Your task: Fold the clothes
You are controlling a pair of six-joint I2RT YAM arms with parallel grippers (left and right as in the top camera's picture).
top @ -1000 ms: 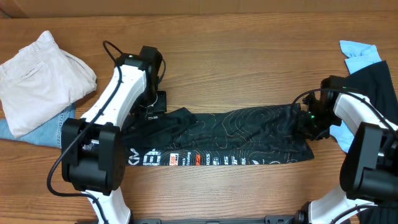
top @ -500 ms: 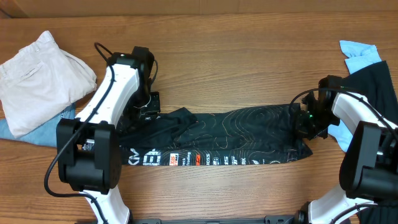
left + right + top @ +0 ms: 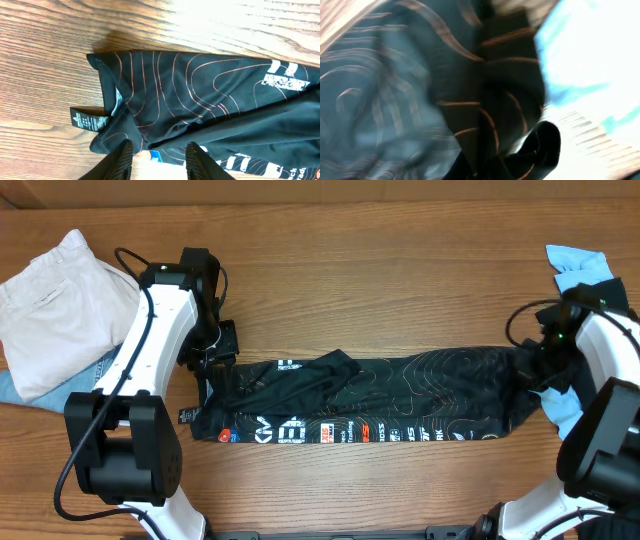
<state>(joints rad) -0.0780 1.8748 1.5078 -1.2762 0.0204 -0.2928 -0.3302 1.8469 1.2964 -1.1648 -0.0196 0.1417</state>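
**Jersey point(image 3: 400, 395) pulled longer across table point(image 3: 380, 290)**

At the far left edge, a folded beige garment point(image 3: 60, 295) lies over a blue one point(image 3: 30, 390). The left gripper point(image 3: 160, 147) has shifted left since 1 second ago. Its fingers point(image 3: 125, 160) stand apart above the collar end of the jersey, near a black label point(image 3: 89, 120). The jersey now lies longer and flatter, with a white logo point(image 3: 285, 366) newly exposed. Its right end has travelled right, pinched in the right gripper point(image 3: 528, 366), whose jaws are pressed together. A light-blue cloth point(image 3: 578, 265) lies at the far right. Bare wood runs along the whole far side, and a narrower bare strip runs in front.
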